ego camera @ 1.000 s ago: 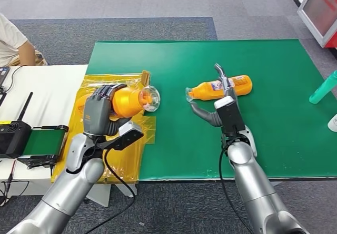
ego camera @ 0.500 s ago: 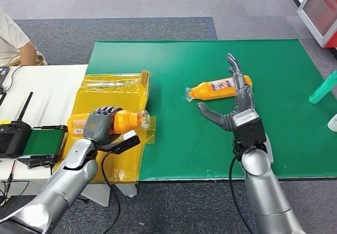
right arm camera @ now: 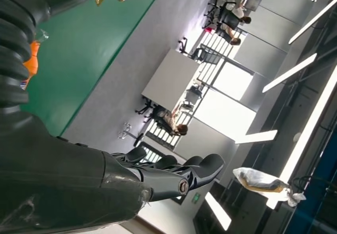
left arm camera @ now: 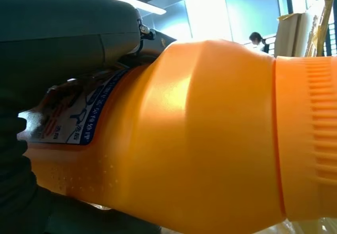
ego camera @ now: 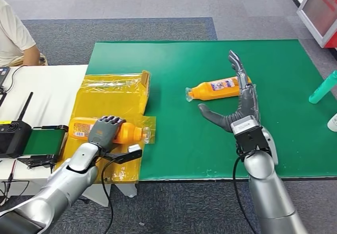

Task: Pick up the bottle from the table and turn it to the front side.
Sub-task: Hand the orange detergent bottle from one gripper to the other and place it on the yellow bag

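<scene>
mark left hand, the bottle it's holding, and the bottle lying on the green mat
left hand (ego camera: 104, 131), head view, back of the hand.
held bottle (ego camera: 129, 133), head view, orange shoulder past the fingers.
bottle on the green mat (ego camera: 208, 90), head view, orange body near the label.

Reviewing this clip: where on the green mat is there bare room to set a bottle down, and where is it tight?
Bare: the green mat between the yellow wrapped box and the right hand, and the far strip behind the lying bottle. Tight: around that bottle under the open right hand, and the box where the left hand holds its bottle.
</scene>
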Robot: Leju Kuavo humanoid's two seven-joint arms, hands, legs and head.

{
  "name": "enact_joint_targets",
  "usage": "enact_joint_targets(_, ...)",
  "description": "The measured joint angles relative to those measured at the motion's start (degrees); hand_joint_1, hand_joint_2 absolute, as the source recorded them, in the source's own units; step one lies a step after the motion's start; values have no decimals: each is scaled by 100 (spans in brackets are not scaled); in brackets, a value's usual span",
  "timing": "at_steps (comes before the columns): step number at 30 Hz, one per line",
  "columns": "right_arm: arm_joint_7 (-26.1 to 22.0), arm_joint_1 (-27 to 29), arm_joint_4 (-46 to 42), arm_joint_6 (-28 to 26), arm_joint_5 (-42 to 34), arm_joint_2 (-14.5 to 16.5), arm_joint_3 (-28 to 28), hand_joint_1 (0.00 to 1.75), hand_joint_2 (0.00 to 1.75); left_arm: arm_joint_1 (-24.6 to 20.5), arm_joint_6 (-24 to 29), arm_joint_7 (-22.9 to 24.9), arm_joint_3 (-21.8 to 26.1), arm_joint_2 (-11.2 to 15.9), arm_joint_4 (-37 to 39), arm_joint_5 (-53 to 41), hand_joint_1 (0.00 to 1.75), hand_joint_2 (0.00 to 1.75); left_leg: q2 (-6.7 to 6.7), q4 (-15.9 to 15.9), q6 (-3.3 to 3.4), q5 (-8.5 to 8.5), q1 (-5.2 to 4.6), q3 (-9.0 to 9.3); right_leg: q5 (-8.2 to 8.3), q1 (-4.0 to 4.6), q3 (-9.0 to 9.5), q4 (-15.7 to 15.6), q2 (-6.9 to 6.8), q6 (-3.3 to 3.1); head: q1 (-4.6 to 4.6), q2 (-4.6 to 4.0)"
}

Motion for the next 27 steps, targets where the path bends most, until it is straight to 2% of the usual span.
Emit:
enact_joint_targets(12, 52, 52, 0, 10, 62, -21, 27, 0, 175, -54, 326, 130, -80, 32, 130, -82, 175, 175, 0, 0, 0, 2, 0, 0, 0, 0, -1, 0, 0, 0, 0, 0)
enact_joint_targets(16, 68, 87, 0, 10, 70, -24, 34, 0, 175, -54, 394, 153, -71, 52, 133, -80, 0, 175, 0, 0, 0, 2, 0, 0, 0, 0, -1, 0, 0, 0, 0, 0)
enact_joint_targets(27, 109, 118, 0, -43, 129, -46, 78, 0, 175, -32, 712, 139, 106, 93, 105, -82, 0, 175, 0, 0, 0, 2, 0, 0, 0, 0, 0, 0, 0, 0, 0, 0)
